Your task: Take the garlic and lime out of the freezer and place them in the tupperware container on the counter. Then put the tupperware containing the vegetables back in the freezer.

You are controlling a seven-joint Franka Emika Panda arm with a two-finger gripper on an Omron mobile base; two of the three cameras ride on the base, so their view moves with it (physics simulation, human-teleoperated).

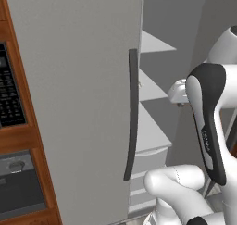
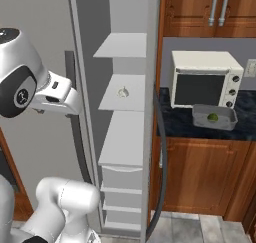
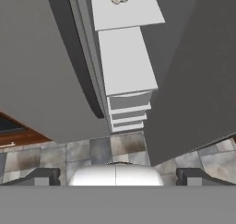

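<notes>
Lime (image 2: 212,117) already in tupperware container (image 2: 200,121) on counter (image 2: 175,127). Garlic (image 2: 123,92) still on freezer (image 2: 127,137) shelf (door open). Gripper (image 3: 115,177) released, empty, short of the shelves. Remaining: garlic transfer, container back into freezer.

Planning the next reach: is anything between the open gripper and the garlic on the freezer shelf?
Nothing visible. The freezer door is open and the garlic sits alone on its shelf. The open gripper is outside it, with no object between.
</notes>
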